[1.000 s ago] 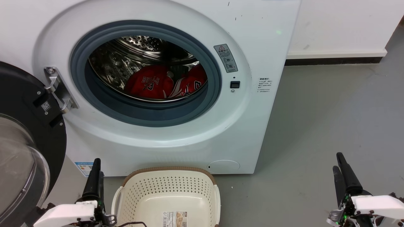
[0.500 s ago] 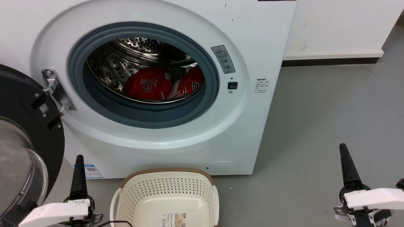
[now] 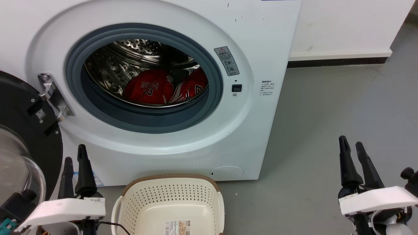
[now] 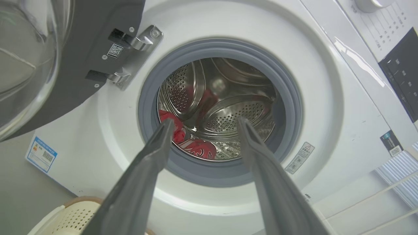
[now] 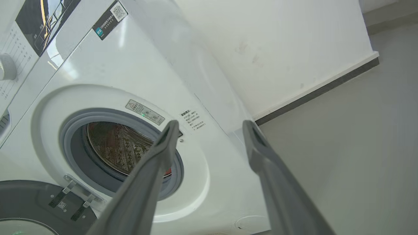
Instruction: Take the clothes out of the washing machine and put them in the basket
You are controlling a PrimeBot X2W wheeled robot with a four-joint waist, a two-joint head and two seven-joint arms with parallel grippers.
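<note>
— So, where are the red jerseys [image 3: 153,89]?
— Far inside the washing machine drum [image 3: 107,70], well beyond the left hand [image 3: 74,153] and right hand [image 3: 350,141], both parted, empty, flanking the near basket [image 3: 169,195].

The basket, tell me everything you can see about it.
The basket is cream plastic, rounded rectangular, its walls pierced with small holes, with a brown woven-look rim and loop handles at both sides. It stands upright on the grey floor, just before the washing machine, below its opening. It holds nothing but a paper label on its bottom.
</note>
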